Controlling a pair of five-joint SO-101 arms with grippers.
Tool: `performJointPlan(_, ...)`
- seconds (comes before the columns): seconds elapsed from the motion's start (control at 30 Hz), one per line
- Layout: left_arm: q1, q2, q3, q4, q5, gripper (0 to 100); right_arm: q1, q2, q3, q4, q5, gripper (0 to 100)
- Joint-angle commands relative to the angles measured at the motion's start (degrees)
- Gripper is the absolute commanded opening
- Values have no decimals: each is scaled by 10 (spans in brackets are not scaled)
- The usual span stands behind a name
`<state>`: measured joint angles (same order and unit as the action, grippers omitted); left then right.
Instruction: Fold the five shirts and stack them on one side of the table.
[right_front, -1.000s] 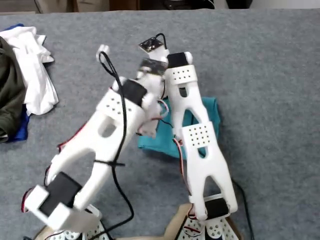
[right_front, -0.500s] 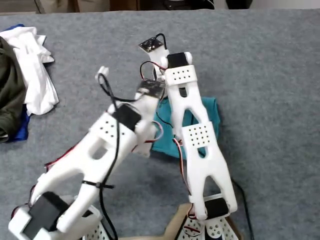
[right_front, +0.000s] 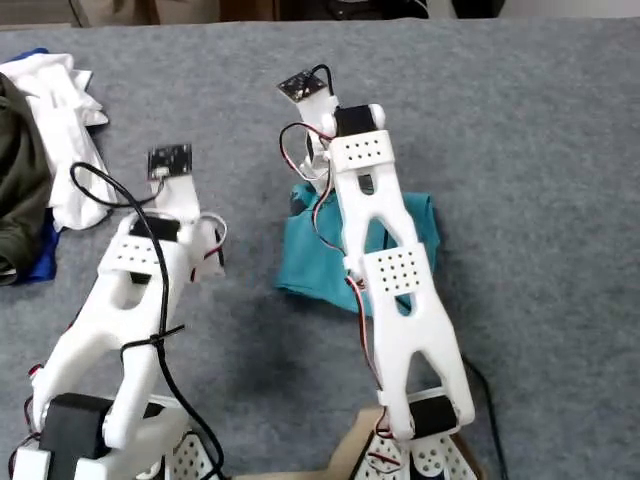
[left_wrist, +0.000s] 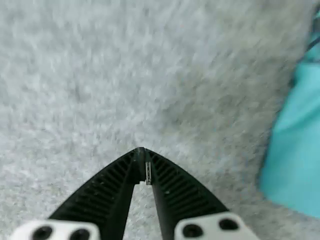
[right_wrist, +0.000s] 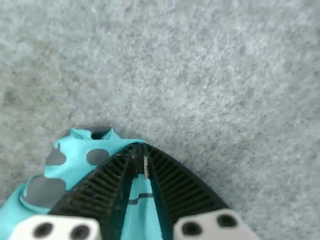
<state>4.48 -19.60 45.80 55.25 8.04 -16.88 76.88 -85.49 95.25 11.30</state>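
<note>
- Swinging off the teal shirt (right_front: 305, 262), the left arm (right_front: 135, 290) has pulled back toward 8 o'clock over the last second, baring the shirt's 9 o'clock side, which it had covered.
- The right arm (right_front: 385, 270) has kept its place, stretched from 6 o'clock up across the shirt.
- The left fingers (left_wrist: 140, 151) are pressed together at the tips with nothing between them. They hang over bare grey surface (right_front: 540, 150), and the teal shirt (left_wrist: 295, 145) lies off to one side of them.
- The right fingers (right_wrist: 140, 146) are likewise closed tip to tip, sitting at the edge of the teal shirt (right_wrist: 75, 160), which has grey dots here. Whether any cloth is pinched cannot be told.
- The teal shirt lies folded near the middle of the surface. In the high view the right arm runs over it and hides its middle, so cloth shows on both sides of the arm.
- Well apart at 10 o'clock sits a loose heap of shirts (right_front: 65, 130): white on top, a dark olive one (right_front: 20, 180) at the edge, and a blue one (right_front: 42, 255) poking out beneath.
</note>
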Motion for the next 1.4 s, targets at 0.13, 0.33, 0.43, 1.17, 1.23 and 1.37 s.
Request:
performJointPlan(0.13, -8, -21, -18, -32, 1, 19, 14, -36, -103, 48, -7, 12)
performJointPlan(0.33, -5, -19, -56, -89, 4, 19, 22, -126, -64, 72, -4, 12)
performJointPlan(0.43, -4, -5, -63, -156, 40, 19, 24, -190, -13, 72, -6, 12)
performJointPlan(1.17, 119, 452, -571, -15, 84, 19, 143, -815, 1031, -57, 133, 9)
performJointPlan(1.23, 135, 478, -612, 5, 89, 19, 167, -823, 1089, -87, 147, 9)
performJointPlan(1.37, 163, 526, -669, 25, 91, 19, 193, -807, 1160, -146, 152, 9)
